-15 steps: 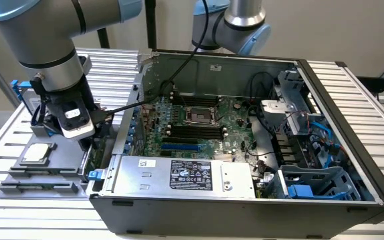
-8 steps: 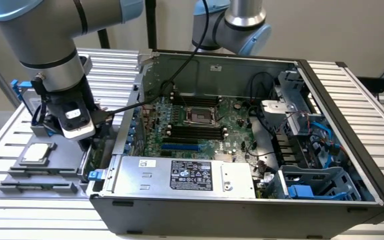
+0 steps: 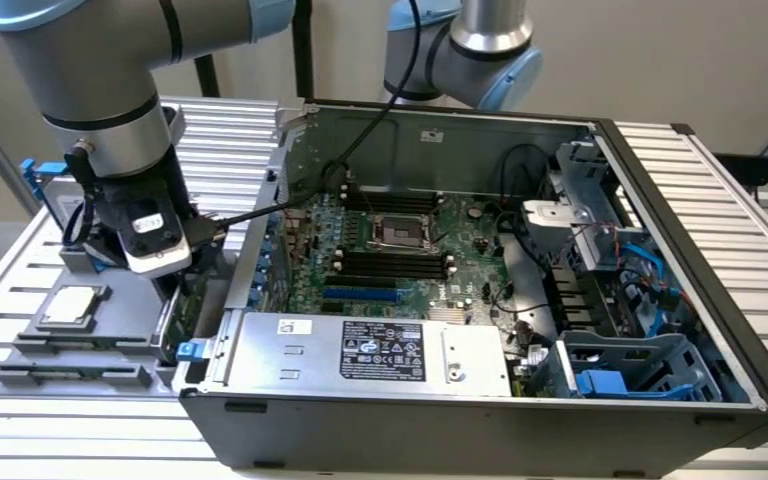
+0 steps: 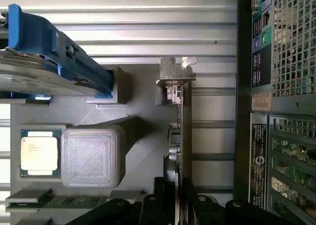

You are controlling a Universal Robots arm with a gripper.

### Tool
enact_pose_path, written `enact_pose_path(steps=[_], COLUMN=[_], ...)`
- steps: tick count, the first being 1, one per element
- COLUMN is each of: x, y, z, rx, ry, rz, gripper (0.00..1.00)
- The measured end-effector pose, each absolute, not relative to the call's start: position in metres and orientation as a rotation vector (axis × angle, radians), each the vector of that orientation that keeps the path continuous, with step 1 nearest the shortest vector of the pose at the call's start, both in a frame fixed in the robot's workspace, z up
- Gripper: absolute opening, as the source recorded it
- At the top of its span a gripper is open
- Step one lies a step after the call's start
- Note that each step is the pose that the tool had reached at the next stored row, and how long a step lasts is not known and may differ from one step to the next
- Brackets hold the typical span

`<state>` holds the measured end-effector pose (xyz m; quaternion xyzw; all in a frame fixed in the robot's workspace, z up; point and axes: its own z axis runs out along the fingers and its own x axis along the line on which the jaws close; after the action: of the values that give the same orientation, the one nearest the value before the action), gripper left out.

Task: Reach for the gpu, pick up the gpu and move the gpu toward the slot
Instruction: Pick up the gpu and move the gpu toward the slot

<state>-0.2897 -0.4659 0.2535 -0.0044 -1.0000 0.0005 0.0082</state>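
L to R across exterior view. Far left: silver hard drive (image 4: 29,74) in glossy blue plastic frame, propped on edge, partly hidden behind arm. Next: matte grey ridged plastic tray (image 4: 143,136) on slatted aluminium table (image 3: 704,170), w/ small square silver processor chip (image 4: 38,152) flat in a pocket beside a raised, finely ribbed square block (image 4: 93,156). Thin green memory sticks (image 4: 64,202) in grooves at tray's end nearest exterior camera, partly cut off in wrist view. Above tray: thick grey arm (image 3: 104,100) w/ blue caps, pointing straight down, black cable (image 3: 257,212) trailing off wrist. Below wrist: gripper (image 4: 174,188) clenched on gpu (image 4: 185,126), black fingers (image 4: 159,195) pressed to both faces of card. Thin dark-green board, seen edge-on in wrist view, upright in tray's slot at edge nearest PC case, shiny folded metal bracket (image 4: 177,74) at its far end; gripped end hidden under gripper, one board face partly visible below it. Right of that: open black steel PC case (image 3: 491,430), perforated rear panel just beside card, not touching. Inside: green motherboard (image 3: 398,250), silver PSU box (image 3: 357,350) w/ label too small to read, grey plastic drive cage (image 3: 624,370) at far right. Behind case: second arm (image 3: 484,45), cut off at top.
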Motion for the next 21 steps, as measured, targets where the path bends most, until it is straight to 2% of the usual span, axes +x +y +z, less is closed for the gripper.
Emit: enact_pose_path(steps=[21], x=[-0.273], y=[-0.466], z=[0.344], rx=[-0.014], ry=[-3.105], rz=[0.002], gripper=[0.26])
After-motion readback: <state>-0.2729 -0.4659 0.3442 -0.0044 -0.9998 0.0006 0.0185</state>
